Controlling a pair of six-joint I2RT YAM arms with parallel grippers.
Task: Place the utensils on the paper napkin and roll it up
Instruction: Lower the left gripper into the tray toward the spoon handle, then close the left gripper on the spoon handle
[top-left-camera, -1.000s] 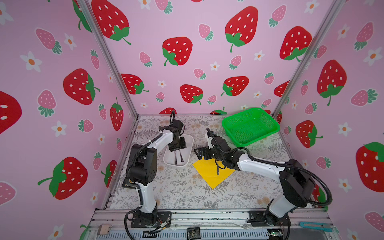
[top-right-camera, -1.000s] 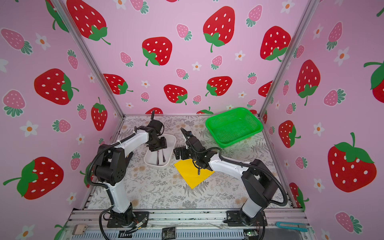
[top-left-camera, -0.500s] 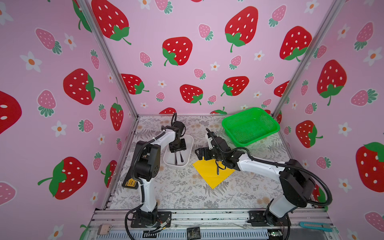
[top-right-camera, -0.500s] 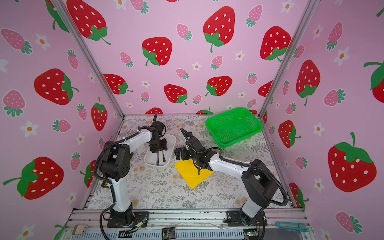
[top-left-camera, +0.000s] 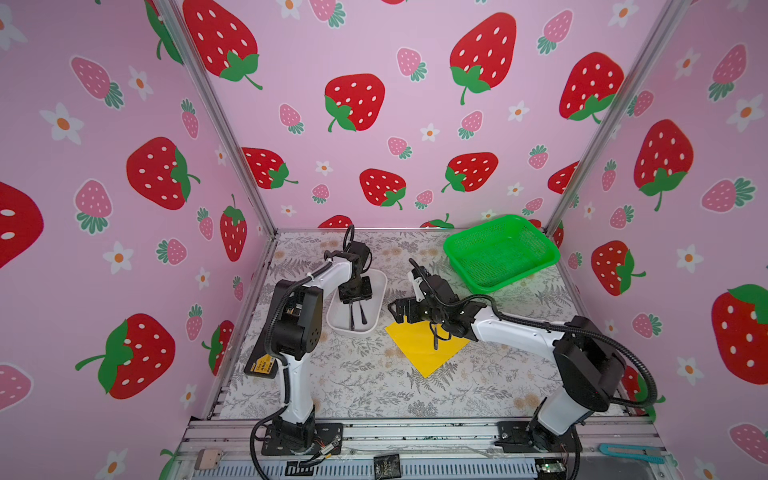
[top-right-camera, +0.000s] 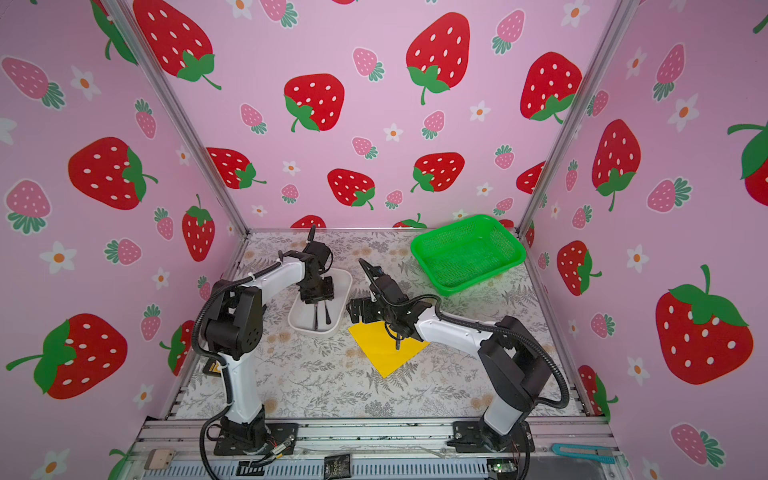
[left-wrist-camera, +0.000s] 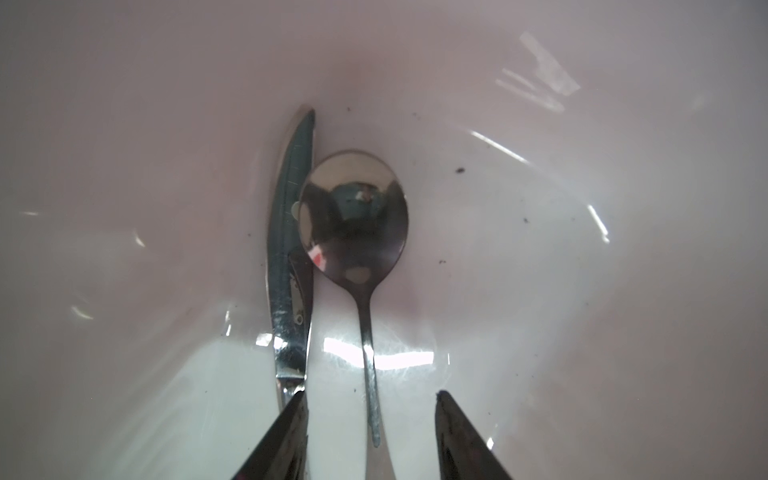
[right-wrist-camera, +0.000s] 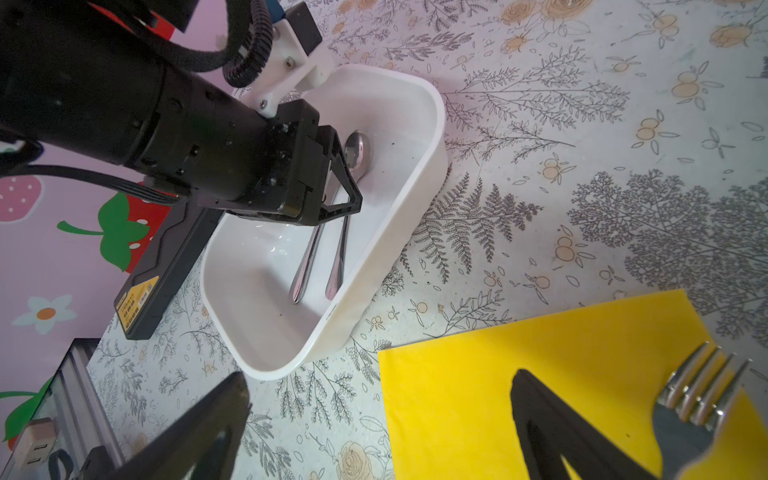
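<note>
A floral table (top-left-camera: 353, 386) is sitting inside pink strawberry-print walls. In both top views a white tray (top-left-camera: 353, 331) is standing on it. The napkin (top-left-camera: 415, 353) is lying flat just beside the tray, and a green basket (top-left-camera: 515, 275) is resting well apart from the tray, toward the back corner. The left gripper (top-left-camera: 356, 306) is reaching down into the tray. The right gripper (top-left-camera: 394, 311) is hovering just beside the tray, at the napkin's edge.

The left wrist view is looking into the tray. The spoon (left-wrist-camera: 353, 216) and knife (left-wrist-camera: 289, 249) are lying side by side on its floor, the spoon's bowl against the blade. The left jaws are standing apart, straddling the spoon's neck with nothing clamped. One finger (left-wrist-camera: 286, 432) is overlapping the knife's handle end.

The right wrist view is showing the fork (right-wrist-camera: 702, 386) lying on the napkin, outside the tray. The right jaws are gaping wide and empty, one finger over the table and one over the napkin.

As a judgement, one utensil of three is looking placed. The spoon is looking next in line, the knife is waiting in the tray, and the rolling is not yet begun
</note>
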